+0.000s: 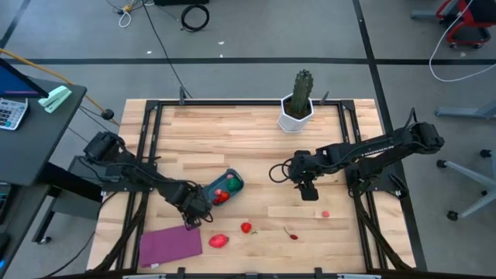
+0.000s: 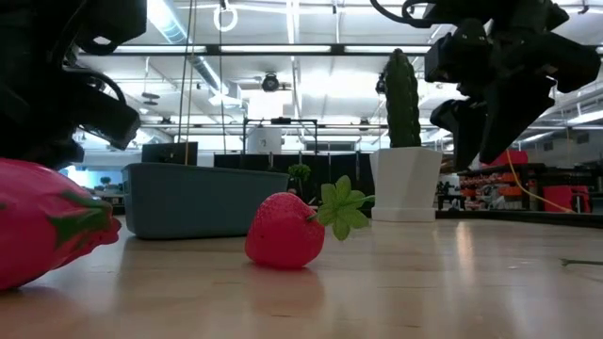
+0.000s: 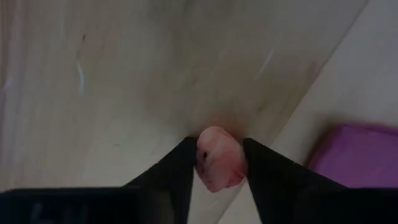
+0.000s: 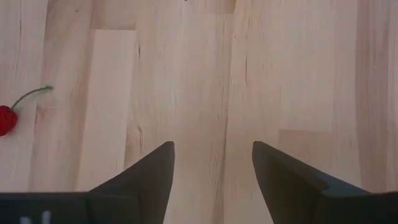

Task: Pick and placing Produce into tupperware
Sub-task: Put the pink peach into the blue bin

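Tupperware: teal, sits left of table centre, long axis running diagonally toward the far right; red produce and a green piece already inside. Its near-left end is just beside the left gripper, leaving little room there; far and right sides open.

Left gripper: fingers closed narrow on a small pink produce piece, over bare wood between tupperware and purple mat.

Loose produce on the near boards: large red-pink piece, strawberry with leafy cap facing right in the low view, stemmed cherry, tiny pink piece.

Right gripper: fingers spread wide, empty, above open wood at centre-right. Potted cactus stands at the far edge.
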